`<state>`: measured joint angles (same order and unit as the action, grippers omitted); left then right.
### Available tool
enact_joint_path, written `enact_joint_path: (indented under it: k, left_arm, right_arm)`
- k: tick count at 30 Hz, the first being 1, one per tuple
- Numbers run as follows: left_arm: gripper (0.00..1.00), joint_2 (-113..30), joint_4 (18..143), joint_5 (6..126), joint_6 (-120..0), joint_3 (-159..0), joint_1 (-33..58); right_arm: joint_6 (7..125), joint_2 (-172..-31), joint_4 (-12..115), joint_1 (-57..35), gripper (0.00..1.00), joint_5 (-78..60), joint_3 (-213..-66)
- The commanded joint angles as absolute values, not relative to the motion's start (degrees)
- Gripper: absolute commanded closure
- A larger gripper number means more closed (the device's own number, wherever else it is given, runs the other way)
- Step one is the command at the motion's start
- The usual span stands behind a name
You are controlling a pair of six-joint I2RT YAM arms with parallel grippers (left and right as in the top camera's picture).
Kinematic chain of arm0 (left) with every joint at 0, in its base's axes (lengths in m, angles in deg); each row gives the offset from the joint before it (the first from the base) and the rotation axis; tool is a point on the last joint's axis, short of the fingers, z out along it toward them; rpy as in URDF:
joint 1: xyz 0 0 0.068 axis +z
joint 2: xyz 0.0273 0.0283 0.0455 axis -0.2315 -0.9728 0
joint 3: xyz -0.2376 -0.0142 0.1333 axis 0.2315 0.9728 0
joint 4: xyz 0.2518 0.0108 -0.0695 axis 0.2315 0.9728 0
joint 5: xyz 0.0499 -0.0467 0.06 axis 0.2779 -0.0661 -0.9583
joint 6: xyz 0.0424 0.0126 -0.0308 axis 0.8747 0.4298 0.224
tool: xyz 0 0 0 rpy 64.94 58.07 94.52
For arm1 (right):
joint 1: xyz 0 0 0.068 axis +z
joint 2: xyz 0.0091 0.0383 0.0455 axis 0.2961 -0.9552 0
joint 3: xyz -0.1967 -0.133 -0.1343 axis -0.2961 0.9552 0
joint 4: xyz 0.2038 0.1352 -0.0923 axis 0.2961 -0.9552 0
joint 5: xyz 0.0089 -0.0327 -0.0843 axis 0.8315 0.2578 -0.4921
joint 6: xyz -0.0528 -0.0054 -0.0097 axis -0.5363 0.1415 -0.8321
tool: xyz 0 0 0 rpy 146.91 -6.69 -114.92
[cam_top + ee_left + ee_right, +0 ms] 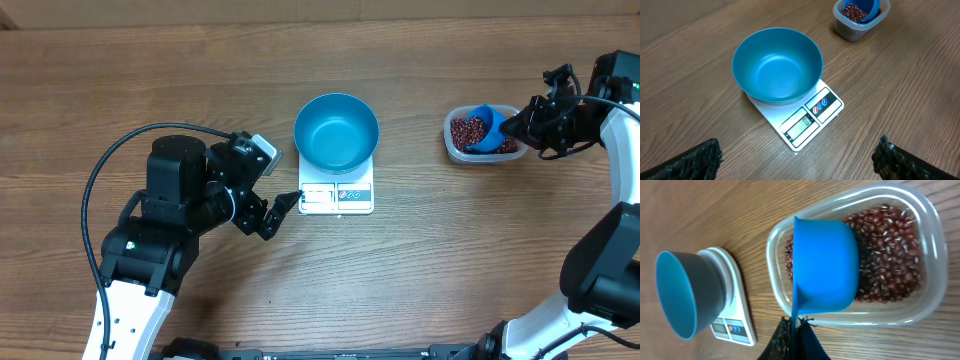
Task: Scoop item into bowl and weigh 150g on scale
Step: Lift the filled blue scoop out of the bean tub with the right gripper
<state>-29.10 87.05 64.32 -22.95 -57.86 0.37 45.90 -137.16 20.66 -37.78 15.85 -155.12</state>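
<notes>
- Right end effector (796, 326), clenched on the thin handle of a small blue scoop (825, 267), holds the scoop's cup down inside a clear plastic tub (935, 235) at the bench's right side.
- Red-brown beans (890, 255) lie loose in the tub, directly under and beyond the scoop. Whether any are inside the cup cannot be told.
- Risk at the tub: it looks light, and a hard push through the beans could slide or tip it, scattering beans across the bench (450, 260).
- Risk in the carry: the grip is on a narrow handle only, so a full cup may roll in the fingers and shed beans short of the target.
- Blue bowl (336, 132) sits empty on the white digital scale (345, 195), well apart from the tub, to its left. Its display is too small to read.
- Left end effector (281, 211), released wide and empty, hovers near the scale's front-left corner. It is not touching the scale, but any touch there would likely falsify the reading.
- Overshooting the target weight is the last hazard, if a heaped scoop is dumped at once.
</notes>
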Motion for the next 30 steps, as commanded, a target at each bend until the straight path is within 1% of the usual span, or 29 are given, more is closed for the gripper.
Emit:
enact_joint_path:
  k: [1,19,24,30]
  left_arm:
    - [0.01,-29.29,86.84,65.19,-21.69,-59.37,0.63]
    - [0.0,-29.29,86.84,65.19,-21.69,-59.37,0.63]
    - [0.0,-29.29,86.84,65.19,-21.69,-59.37,0.63]
    - [0.0,-29.29,86.84,65.19,-21.69,-59.37,0.63]
  right_arm:
    - [45.9,-137.45,20.75,-39.16,0.96,20.14,-155.76]
    - [45.38,-137.45,20.29,-44.67,0.96,28.47,-155.76]
    - [42.3,-137.45,19.13,-46.65,0.96,36.53,-155.76]
    - [39.39,-137.45,18.01,-47.09,0.96,41.25,-155.76]
